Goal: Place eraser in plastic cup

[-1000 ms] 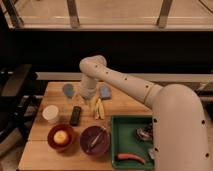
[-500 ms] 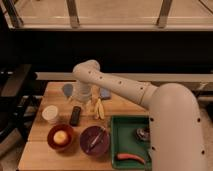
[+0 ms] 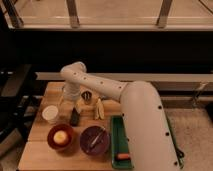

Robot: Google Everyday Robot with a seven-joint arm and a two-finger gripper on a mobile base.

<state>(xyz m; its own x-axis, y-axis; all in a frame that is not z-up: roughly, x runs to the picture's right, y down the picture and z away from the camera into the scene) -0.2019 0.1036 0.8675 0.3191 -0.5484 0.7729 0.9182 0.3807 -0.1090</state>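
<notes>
A: Camera view: gripper point(image 3: 76, 104) jaws spread, empty, hovering just above the eraser point(image 3: 75, 118), which lies flat on the table point(image 3: 40, 150).
B: Straddle its narrow width, pinch mid-length. Plastic cup not visible, likely behind the arm point(image 3: 100, 90).

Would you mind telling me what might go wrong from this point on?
The hand hovers just above the eraser, with the metal cup and white container close by; descending, it may knock either. The arm also hides part of the plastic cup, so it might get bumped.
</notes>
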